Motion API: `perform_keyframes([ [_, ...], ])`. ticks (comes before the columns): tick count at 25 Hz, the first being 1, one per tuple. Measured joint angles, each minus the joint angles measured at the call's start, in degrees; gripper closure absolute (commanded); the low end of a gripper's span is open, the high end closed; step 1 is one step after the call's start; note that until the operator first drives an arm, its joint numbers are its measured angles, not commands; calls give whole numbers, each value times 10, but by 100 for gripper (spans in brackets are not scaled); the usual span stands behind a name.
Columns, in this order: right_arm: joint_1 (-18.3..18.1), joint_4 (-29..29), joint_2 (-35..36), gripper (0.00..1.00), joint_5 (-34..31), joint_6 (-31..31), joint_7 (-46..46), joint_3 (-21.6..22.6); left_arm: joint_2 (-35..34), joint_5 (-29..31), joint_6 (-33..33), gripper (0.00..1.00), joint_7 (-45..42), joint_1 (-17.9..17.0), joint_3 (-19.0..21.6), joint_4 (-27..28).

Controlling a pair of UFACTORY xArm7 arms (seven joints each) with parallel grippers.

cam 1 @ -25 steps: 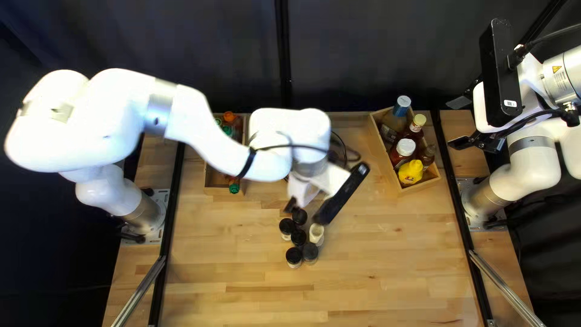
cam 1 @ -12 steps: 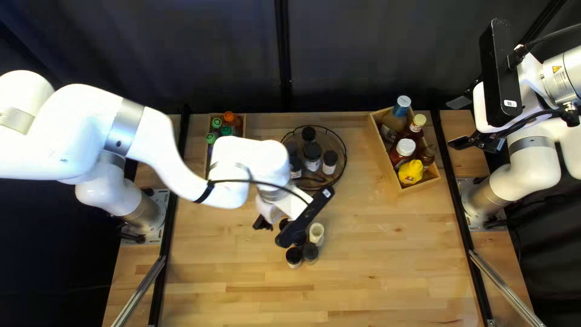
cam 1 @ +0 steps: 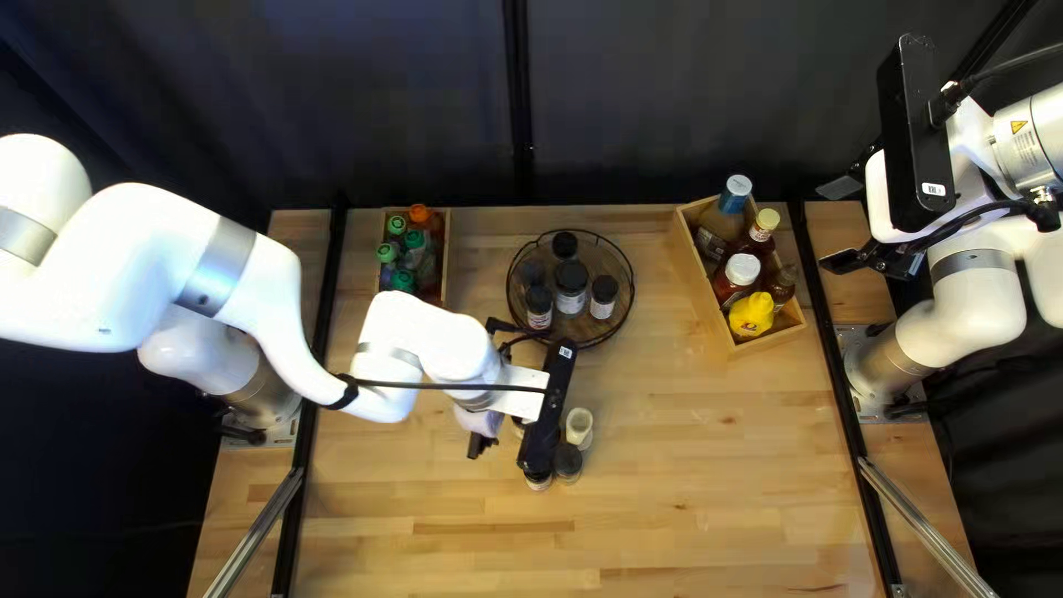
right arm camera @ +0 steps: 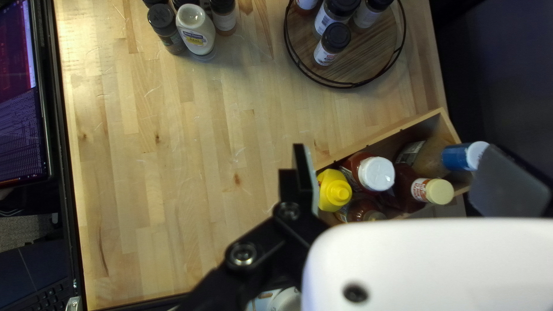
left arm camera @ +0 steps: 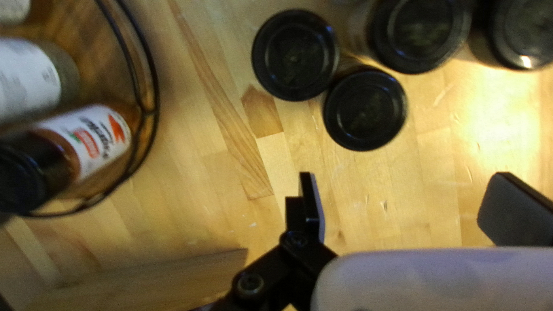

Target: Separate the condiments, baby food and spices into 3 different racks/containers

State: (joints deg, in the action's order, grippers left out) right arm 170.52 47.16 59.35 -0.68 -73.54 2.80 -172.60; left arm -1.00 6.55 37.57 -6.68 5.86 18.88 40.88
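In the top left view, my left gripper (cam 1: 480, 445) is just left of the loose black-lidded spice jars (cam 1: 568, 462); a pale bottle (cam 1: 579, 425) stands beside them. My left gripper (left arm camera: 412, 210) is open and empty in its wrist view, with a black-lidded jar (left arm camera: 364, 110) and several others ahead. My right gripper (cam 1: 839, 224) stays over the right edge; in its wrist view that gripper (right arm camera: 406, 181) is open and empty. The round wire-rimmed tray (cam 1: 631, 301) holds several spice jars (cam 1: 571, 290). Condiment bottles (cam 1: 742, 269) fill the right wooden box (cam 1: 766, 342).
At the left of the top left view, a wooden box (cam 1: 445, 260) holds small green- and orange-capped bottles (cam 1: 415, 240). Black rails (cam 1: 318, 321) run along both table sides. A monitor (right arm camera: 23, 92) stands beyond the table's edge in the right wrist view.
My left arm has swung leftward and toward the near edge, away from over the round tray, and its gripper has turned. The tray and left box are uncovered. The right arm is still.
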Motion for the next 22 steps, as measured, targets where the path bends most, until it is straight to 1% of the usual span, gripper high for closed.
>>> perform_keyframes([
  [4,0,0,0,0,0,0,0,0,35,21,-2,0,-35,-1,-1,27],
  [8,0,0,0,0,0,0,0,0,69,37,10,0,-47,-4,-3,62],
  [10,0,0,0,0,0,0,0,0,79,44,17,10,-52,-5,-5,73],
  [11,0,0,0,0,0,0,0,0,82,46,19,51,-53,-5,-6,76],
  [12,0,0,0,0,0,0,0,0,83,47,20,51,-55,-5,-6,77],
  [13,0,0,0,0,0,0,0,0,84,49,21,98,-56,-5,-7,78],
  [14,0,0,0,0,0,0,0,0,84,50,22,100,-57,-5,-7,78],
  [19,0,0,0,0,0,0,0,0,82,54,36,100,-63,-6,-8,83],
  [22,0,0,0,0,0,0,0,0,74,53,58,100,-57,-6,-8,91],
])
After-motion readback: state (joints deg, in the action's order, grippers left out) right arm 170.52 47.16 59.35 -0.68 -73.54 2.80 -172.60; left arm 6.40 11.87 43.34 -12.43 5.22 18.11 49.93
